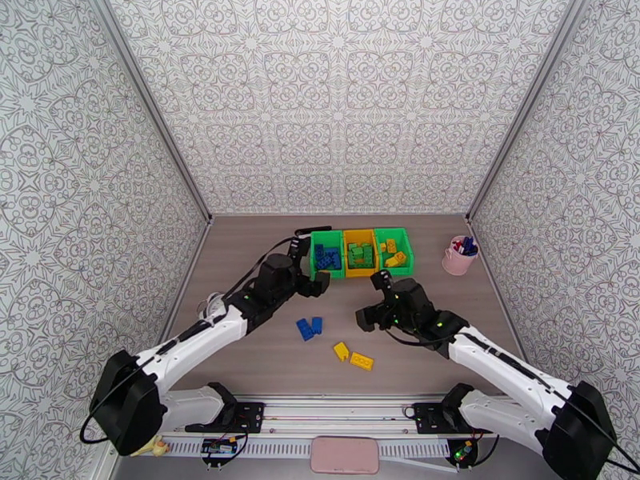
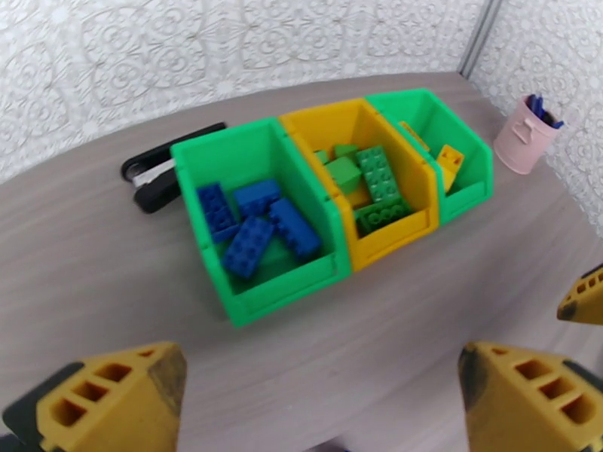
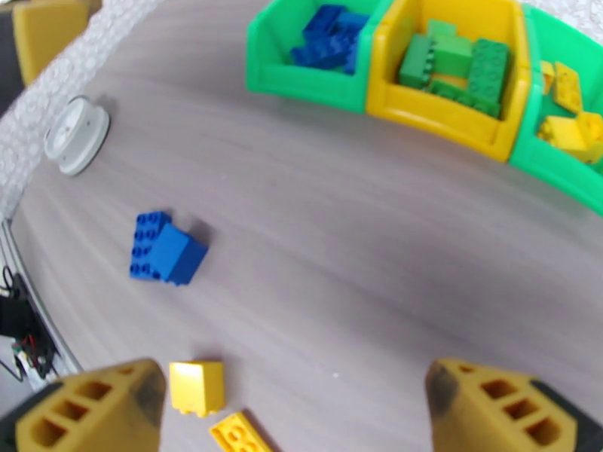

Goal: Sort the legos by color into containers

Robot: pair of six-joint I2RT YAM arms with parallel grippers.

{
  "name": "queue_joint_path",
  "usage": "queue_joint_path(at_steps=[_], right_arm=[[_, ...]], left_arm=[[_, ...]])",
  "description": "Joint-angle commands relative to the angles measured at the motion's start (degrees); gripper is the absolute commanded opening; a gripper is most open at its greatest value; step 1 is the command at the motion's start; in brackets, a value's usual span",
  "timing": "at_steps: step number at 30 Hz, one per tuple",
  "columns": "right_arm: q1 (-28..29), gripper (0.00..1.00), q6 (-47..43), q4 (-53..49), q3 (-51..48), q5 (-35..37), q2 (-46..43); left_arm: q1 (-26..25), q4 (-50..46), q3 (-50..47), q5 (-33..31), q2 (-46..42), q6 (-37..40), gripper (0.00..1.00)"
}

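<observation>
Left green plastic bin point(image 2: 286, 284): blue studded bricks point(image 2: 249, 246)
Yellow bin point(image 2: 392, 242): green bricks point(image 2: 377, 175)
Right green bin point(image 2: 467, 193): yellow bricks point(image 2: 451, 158)
Tabletop point(image 1: 256, 354): two loose blue bricks point(image 1: 305, 330), two loose yellow bricks point(image 1: 362, 361)
Left fingers point(image 2: 113, 393), right fingers point(image 3: 90, 408): released

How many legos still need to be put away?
Most are sorted: blue ones in the left green bin, green ones in the yellow bin, yellow ones in the right green bin. The left gripper and right gripper are open and empty. Left on the table: two blue bricks and two yellow bricks.
</observation>
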Motion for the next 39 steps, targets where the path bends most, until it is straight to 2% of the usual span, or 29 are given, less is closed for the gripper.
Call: queue_joint_path(at_steps=[1,5,9,18,22,28,31,39], right_arm=[[5.7,0.95,4.5,-1.5,-0.2,6.2,2.5],[13.0,0.95,8.1,-3.0,1.3,9.7,7.4],[18.3,0.96,10.7,-4.3,4.1,12.6,13.5],[22.2,0.93,13.1,-7.1,12.8,13.6,28.4],[22.2,0.82,13.4,-6.8,14.5,12.9,32.5],[22.2,0.65,14.5,-5.1,13.4,14.0,33.0],[22.2,0.49,14.7,-4.4,12.7,14.1,33.0],[22.2,0.35,13.3,-2.9,12.8,15.4,31.0]], left_arm=[[3.6,-3.4,-2.1,-0.8,-2.5,-3.2,1.00],[7.8,-1.7,-4.4,0.4,-2.7,-4.5,1.00],[9.7,-2.0,-4.5,0.6,-1.1,-5.6,1.00],[10.3,-2.2,-4.0,1.0,0.9,-6.3,1.00],[10.4,-1.9,-4.4,-0.6,0.5,-5.7,1.00],[10.0,-0.6,-5.3,-0.5,-0.4,-5.0,1.00],[9.5,-0.8,-5.2,-1.7,-0.5,-5.2,1.00],[6.2,-0.1,-7.4,-7.4,-3.9,-5.5,1.00]])
